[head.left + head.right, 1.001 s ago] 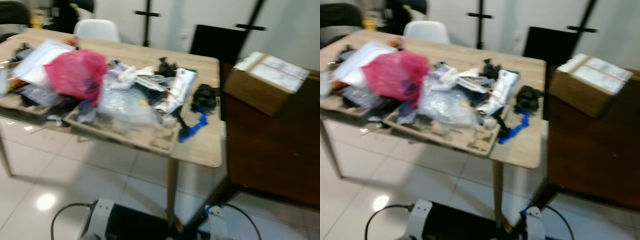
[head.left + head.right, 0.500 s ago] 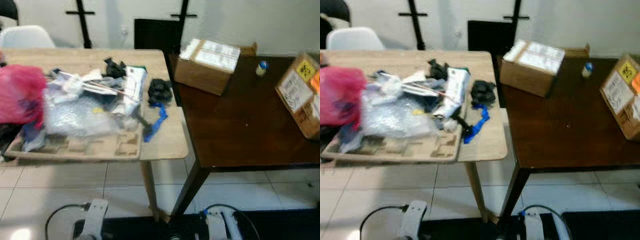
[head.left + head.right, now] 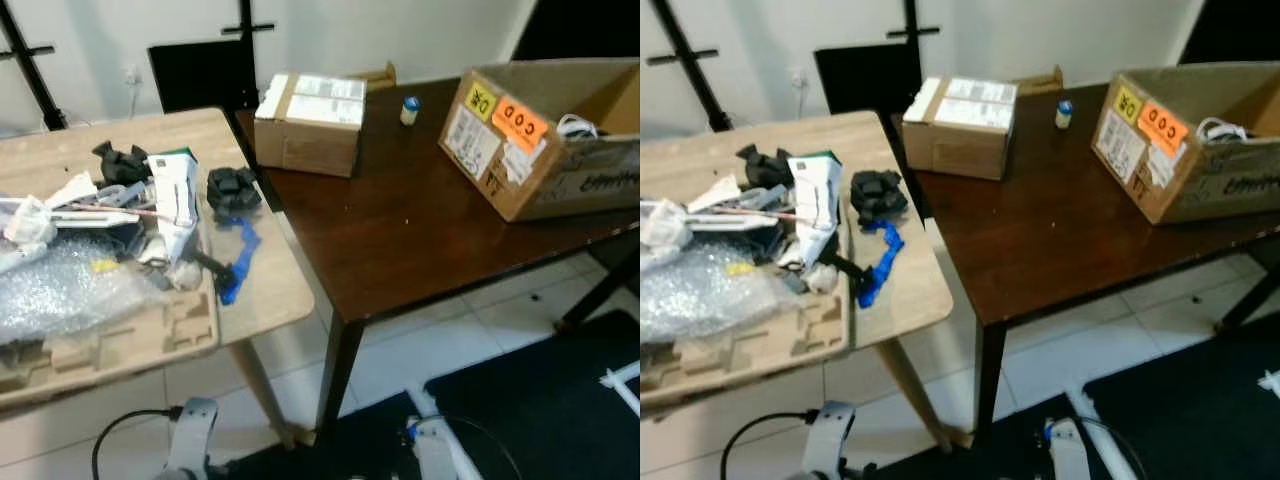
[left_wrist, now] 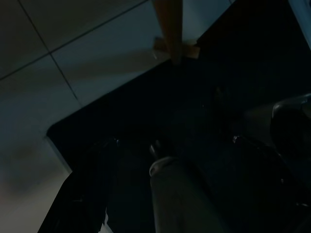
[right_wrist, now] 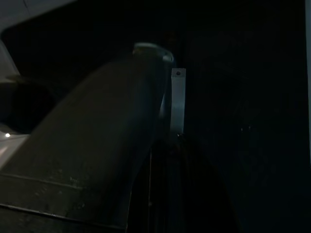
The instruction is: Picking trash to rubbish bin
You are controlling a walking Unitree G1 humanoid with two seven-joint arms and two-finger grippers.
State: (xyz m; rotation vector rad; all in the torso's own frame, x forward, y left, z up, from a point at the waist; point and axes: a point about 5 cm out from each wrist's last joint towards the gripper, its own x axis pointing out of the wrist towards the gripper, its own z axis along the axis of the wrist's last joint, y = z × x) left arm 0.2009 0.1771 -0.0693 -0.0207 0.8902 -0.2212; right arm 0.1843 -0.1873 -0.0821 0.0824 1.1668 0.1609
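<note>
A pile of trash lies on the light wooden table at the left. It holds bubble wrap, a white carton, a blue strip, a black crumpled lump and a moulded pulp tray that overhangs the table's near edge. My left arm and right arm hang idle at the bottom edge, well below the table tops. Both wrist views are dark; the left wrist view makes out floor tiles and a wooden table leg.
A dark brown table adjoins the light one on the right. On it stand a closed cardboard box, a small blue-capped bottle and an open cardboard box. A black mat covers the floor at the lower right.
The camera has swung right: the pink bag and left part of the pile have left the picture, and the dark table with its boxes has come in. No object has moved.
</note>
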